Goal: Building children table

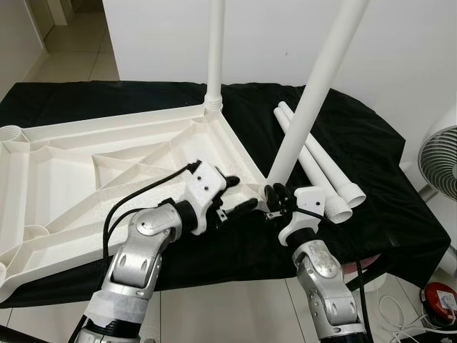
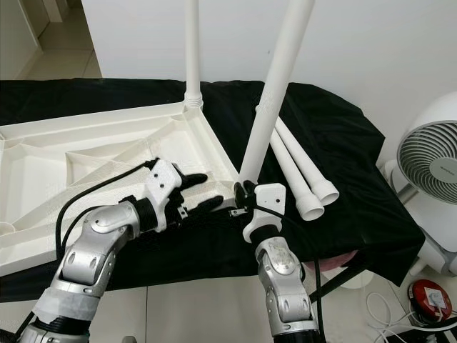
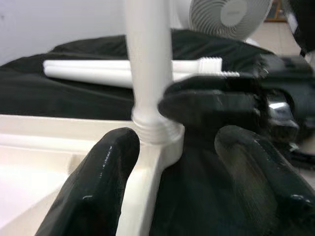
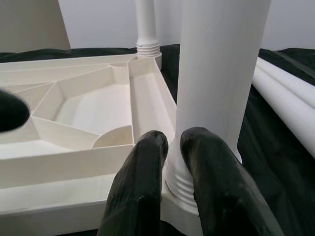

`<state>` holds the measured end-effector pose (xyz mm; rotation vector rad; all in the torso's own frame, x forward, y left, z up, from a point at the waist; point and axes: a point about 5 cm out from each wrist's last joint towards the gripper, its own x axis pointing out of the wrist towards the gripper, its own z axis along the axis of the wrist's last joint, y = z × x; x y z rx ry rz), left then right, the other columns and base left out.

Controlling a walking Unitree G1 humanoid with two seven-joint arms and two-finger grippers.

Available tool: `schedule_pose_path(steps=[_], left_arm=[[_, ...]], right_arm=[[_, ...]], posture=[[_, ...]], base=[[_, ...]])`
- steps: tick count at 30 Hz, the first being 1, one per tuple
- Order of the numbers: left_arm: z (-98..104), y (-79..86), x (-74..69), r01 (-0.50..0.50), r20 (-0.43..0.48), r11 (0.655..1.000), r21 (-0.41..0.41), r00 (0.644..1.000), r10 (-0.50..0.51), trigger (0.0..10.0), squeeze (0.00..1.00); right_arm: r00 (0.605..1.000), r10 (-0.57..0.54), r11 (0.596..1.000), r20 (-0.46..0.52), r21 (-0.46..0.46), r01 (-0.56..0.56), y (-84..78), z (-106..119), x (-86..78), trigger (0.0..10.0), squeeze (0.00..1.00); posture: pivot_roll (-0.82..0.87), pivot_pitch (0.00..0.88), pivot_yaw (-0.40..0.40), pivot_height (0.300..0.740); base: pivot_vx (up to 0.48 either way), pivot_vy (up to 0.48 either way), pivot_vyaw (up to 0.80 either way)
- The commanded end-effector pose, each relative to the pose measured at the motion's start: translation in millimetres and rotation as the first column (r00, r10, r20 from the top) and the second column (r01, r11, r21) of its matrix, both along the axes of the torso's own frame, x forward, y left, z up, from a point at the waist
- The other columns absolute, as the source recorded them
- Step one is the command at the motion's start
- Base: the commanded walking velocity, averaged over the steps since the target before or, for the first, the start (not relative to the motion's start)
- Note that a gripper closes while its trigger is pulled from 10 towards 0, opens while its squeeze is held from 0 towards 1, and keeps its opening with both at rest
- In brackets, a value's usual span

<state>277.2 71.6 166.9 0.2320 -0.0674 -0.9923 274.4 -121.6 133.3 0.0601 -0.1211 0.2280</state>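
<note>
The two head views look forward and down from above — side by side, sharing nearly the same scene: the black-draped table [image 1: 371,143], the upturned white tabletop [image 1: 107,164], both arms and the fan [image 2: 432,168] at the right. The left wrist view sits very near the tabletop's corner, looking along its fingers [image 3: 98,182] toward the leaning leg [image 3: 147,64] and the fan beyond. The right wrist view faces that same leg [image 4: 221,73] from the other side — close up, with the upright leg [image 4: 146,24] behind.
</note>
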Motion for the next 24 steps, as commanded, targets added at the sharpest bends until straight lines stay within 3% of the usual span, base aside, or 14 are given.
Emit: schedule_pose_path(steps=[1,7,10,14,19,24], left_arm=[[-6,4.6,7.3,-0.21,0.021,0.978,-0.001,0.977,0.21,10.0,0.0],[-26,1.4,12.3,-0.259,-0.029,0.958,0.122,0.964,0.264,10.0,0.0],[-26,1.5,12.7,-0.263,-0.03,0.957,0.125,0.963,0.269,10.0,0.0],[-40,8.0,20.8,-0.349,-0.053,0.912,0.214,0.928,0.368,10.0,0.0],[-37,15.7,29.6,-0.446,-0.044,0.871,0.204,0.885,0.463,10.0,0.0],[-34,18.9,31.4,-0.48,-0.042,0.859,0.179,0.868,0.494,10.0,0.0]], right_arm=[[0.999,-0.041,0.999,-0.003,0.009,0.041,-9.3,1,5.6,10.0,0.0],[0.988,-0.154,0.988,0.02,0.0,0.154,-42.6,9,31.1,10.0,0.0],[0.986,-0.165,0.986,0.022,0.002,0.165,-45.9,10,33.3,10.0,0.0],[0.977,-0.208,0.978,0.039,-0.002,0.209,-58.7,15,40.6,10.0,0.0],[0.982,-0.183,0.983,0.047,0.014,0.183,-51.3,15,36.2,10.0,0.0],[0.988,-0.149,0.988,0.037,0.034,0.148,-41.3,9,30.6,10.0,0.0]], posture=[[-0.04,0.0,-0.064,0.74],[-0.04,0.0,-0.044,0.74],[-0.04,0.0,-0.042,0.74],[-0.04,0.0,-0.032,0.74],[-0.04,0.0,-0.035,0.74],[-0.05,0.0,-0.038,0.74]], base=[[0.0,0.0,0.0],[0.0,0.0,0.0],[0.0,0.0,0.0],[0.0,0.0,0.0],[0.0,0.0,0.0],[0.0,0.0,0.0]])
